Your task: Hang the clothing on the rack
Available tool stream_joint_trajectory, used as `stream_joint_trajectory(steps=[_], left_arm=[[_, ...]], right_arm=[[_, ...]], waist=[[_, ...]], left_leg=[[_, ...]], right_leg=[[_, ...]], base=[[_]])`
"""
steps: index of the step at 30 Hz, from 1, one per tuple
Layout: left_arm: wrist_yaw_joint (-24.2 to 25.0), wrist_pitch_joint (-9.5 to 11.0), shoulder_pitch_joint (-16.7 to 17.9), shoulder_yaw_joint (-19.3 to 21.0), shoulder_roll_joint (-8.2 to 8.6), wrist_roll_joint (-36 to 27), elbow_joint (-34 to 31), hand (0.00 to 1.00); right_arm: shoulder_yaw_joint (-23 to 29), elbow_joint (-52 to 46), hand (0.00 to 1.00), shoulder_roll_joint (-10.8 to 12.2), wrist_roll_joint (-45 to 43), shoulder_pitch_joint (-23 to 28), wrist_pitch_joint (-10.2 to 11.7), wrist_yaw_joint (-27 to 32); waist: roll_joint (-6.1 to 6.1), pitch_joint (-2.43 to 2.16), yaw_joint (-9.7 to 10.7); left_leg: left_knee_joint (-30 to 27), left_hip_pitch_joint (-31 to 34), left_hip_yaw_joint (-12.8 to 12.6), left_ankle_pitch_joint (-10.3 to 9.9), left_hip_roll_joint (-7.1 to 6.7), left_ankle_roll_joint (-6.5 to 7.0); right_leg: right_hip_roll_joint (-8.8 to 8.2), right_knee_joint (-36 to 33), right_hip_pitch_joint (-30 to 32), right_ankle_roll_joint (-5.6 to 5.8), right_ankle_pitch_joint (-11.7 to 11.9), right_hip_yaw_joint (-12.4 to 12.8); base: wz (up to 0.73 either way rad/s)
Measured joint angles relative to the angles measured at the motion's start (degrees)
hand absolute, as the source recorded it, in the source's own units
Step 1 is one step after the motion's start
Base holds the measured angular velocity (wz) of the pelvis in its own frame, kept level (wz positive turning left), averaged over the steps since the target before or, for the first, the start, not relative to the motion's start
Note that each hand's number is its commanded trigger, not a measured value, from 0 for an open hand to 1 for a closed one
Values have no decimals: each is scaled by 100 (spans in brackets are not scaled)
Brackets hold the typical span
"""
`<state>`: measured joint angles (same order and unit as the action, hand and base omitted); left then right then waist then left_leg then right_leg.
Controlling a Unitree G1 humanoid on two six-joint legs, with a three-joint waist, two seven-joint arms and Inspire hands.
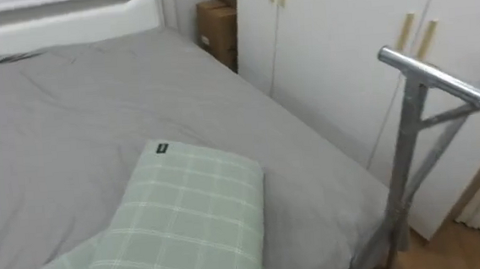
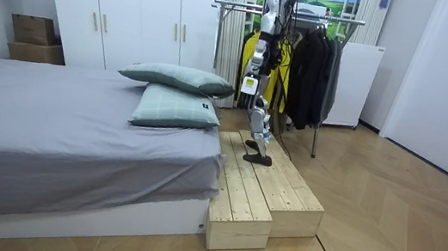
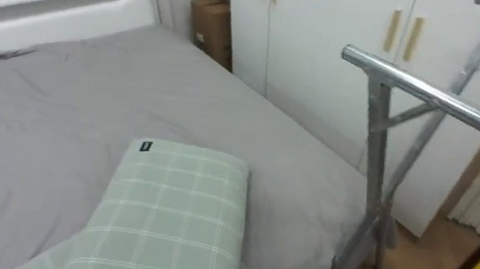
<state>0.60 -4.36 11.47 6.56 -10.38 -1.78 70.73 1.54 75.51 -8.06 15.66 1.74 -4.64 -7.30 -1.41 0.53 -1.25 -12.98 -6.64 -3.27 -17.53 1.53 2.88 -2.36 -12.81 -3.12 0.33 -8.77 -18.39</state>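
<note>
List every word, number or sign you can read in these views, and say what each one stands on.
No text can be read.
Dark tag on the checked pillow: too small to read.
Pale patch on the cardboard box: blurred, perhaps a label, unreadable.

a bed with a grey sheet has a white headboard at its far end. a pale green checked pillow lies on the near part of the sheet. in the room view a second, darker pillow lies just behind it. a white wardrobe with pale handles stands beside the bed, with cardboard boxes stacked in the corner next to it. a wooden platform sits against the bed's end on the parquet floor.
</note>
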Motion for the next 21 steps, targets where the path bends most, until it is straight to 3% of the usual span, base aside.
stream_joint_trajectory(steps=[7,10,14,21], left_arm=[[24,-304,65,8,3,309,-18,0],[2,-396,65,0,6,495,-21,0],[-157,-389,42,1,39,658,-16,0],[-482,-382,-15,-46,84,1069,-232,0]], right_arm=[[-14,-32,0,-5,-88,-10,-52,88],[-96,-29,0,-9,-154,-115,-41,91],[-485,-29,0,-10,-340,-190,-11,88],[-613,-8,0,-21,-467,-141,52,94]], waist=[[3,-8,-55],[-17,1,-93],[-53,17,-120],[-78,16,-194]], left_leg=[[-114,0,515,14,-116,24],[-144,6,503,17,-129,27],[-148,7,505,17,-136,22],[-148,17,562,64,-129,-60]], right_leg=[[39,163,-271,69,-23,474],[42,226,-296,108,-47,744],[58,232,-330,110,-48,743],[90,236,-343,108,-47,704]], base=[[39],[3],[0],[3]])
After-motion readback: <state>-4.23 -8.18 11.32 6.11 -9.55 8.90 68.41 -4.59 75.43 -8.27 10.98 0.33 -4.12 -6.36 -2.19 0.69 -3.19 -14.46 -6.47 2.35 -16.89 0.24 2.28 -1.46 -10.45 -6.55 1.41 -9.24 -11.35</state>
